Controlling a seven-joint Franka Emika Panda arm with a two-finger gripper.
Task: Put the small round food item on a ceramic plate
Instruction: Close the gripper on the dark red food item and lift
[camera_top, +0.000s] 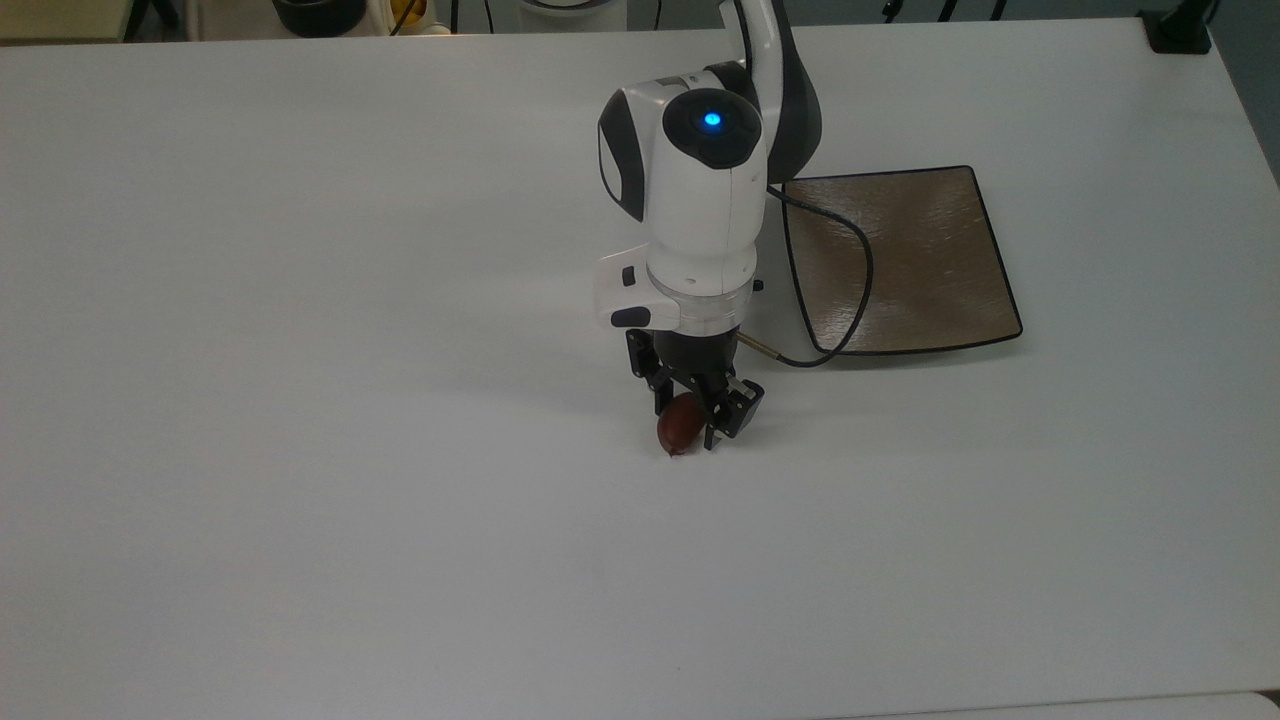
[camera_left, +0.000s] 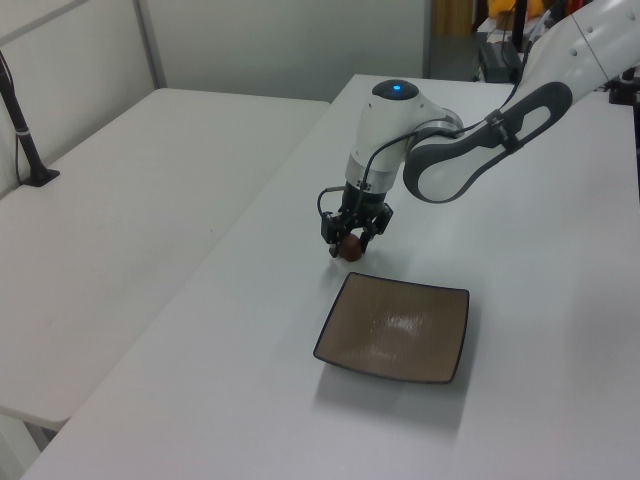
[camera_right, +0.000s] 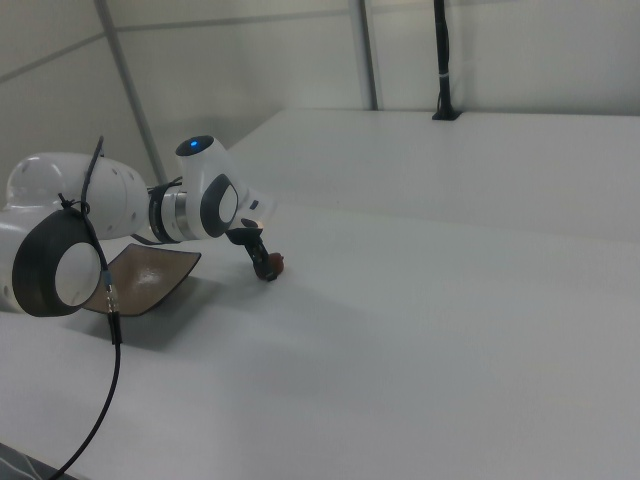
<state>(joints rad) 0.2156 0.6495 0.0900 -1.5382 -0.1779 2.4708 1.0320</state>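
The small round food item (camera_top: 677, 431) is a glossy reddish-brown lump lying on the white table (camera_top: 300, 400), left of the plate in the top view. My gripper (camera_top: 690, 420) is down at table level with its black fingers open, one on each side of the lump and close to it. The left view has the gripper (camera_left: 350, 245) over the food item (camera_left: 349, 250), just beyond the plate's far corner. The ceramic plate (camera_top: 900, 260) is square, brownish-tan with a dark rim, and bare. The right view shows the gripper (camera_right: 268, 268), the food item (camera_right: 278, 265) and the plate (camera_right: 140, 275).
A black cable (camera_top: 850, 290) loops from my wrist over the plate's left edge in the top view. A second white table (camera_left: 120, 230) stands alongside in the left view. A black post (camera_right: 440, 60) rises at the far side in the right view.
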